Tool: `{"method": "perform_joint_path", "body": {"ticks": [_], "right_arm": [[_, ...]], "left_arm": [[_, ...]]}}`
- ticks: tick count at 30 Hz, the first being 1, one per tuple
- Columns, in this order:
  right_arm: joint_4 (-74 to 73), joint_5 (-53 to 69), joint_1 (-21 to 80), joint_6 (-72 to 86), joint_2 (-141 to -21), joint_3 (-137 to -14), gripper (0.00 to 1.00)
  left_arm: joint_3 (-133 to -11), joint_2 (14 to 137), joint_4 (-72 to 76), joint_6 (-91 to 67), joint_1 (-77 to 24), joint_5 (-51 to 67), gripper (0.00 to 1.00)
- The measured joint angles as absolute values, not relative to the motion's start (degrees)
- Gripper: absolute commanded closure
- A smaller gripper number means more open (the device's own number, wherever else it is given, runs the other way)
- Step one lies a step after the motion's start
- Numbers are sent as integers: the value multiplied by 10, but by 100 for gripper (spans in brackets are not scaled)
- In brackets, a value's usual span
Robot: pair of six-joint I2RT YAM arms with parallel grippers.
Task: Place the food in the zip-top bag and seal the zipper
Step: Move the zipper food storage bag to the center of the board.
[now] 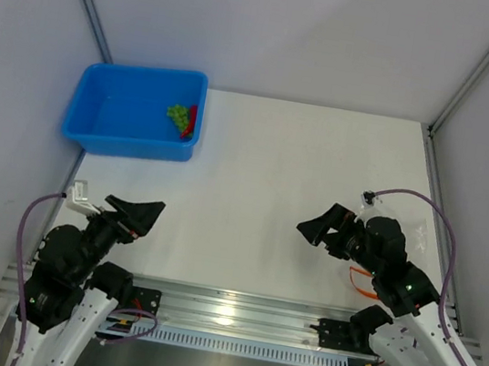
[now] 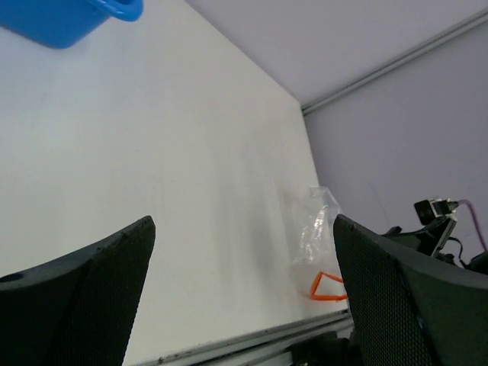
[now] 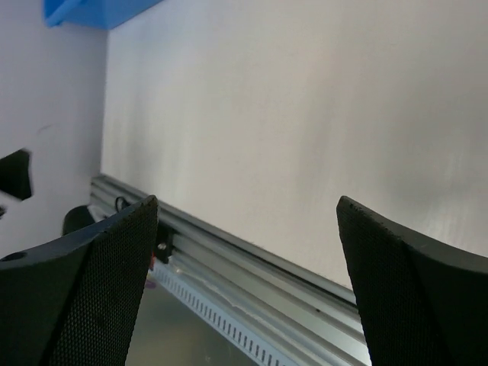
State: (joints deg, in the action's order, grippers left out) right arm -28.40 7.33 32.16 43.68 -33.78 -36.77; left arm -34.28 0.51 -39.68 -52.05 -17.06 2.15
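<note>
The broad white table [image 1: 274, 169] lies bare across its middle, between grey walls on three sides and a ribbed aluminium rail [image 1: 235, 310] along the near edge. A blue rectangular plastic tub [image 1: 130, 145] sits in the far left corner, against the left wall.

The left gripper [image 2: 244, 227] hovers over the near left part of the table, fingers spread wide with nothing between them. The right gripper [image 3: 246, 202] hangs near right, also spread and empty.

The clear floppy zip-top bag [image 2: 314, 225] lies crumpled at the near right edge, beside the right arm. The overhead view hides most of it behind that arm, while the left wrist view shows it plainly.

Only the overhead view looks into the tub, where the light-green toy grape bunch [image 1: 179, 116] touches a slim red piece [image 1: 190, 122] by the right wall.

The bag's thin red-orange zipper strip [image 2: 328, 286] faces the rail, bent into a loop.
</note>
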Motion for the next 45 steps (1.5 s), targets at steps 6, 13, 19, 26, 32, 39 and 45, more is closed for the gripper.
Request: {"method": "perform_joint_path", "body": {"ticks": [6,13,19,26,32,39,45], "right_arm": [[-399,-53,320,455,-371,-439,1],[-542,-165,314,505,-399,-541,0],[-649,-194,296,495,-488,-608,1],[-654,-240,209,428,-586,-614,1],[-593,-253,130,362,-698,-616,1],[-524,-228,126,316,-810,-615,2],[-481,-220,126,299,-867,-614,8]], "left_arm": [[-409,54,-476,-463,-171,-8,1],[-409,72,-512,-416,-171,30,0],[-394,38,-501,-417,-171,56,0],[-390,61,-491,-420,-171,100,0],[-369,59,-478,-423,-171,144,1],[-366,45,-471,-425,-171,170,1],[-366,46,-456,-425,-171,182,0]]}}
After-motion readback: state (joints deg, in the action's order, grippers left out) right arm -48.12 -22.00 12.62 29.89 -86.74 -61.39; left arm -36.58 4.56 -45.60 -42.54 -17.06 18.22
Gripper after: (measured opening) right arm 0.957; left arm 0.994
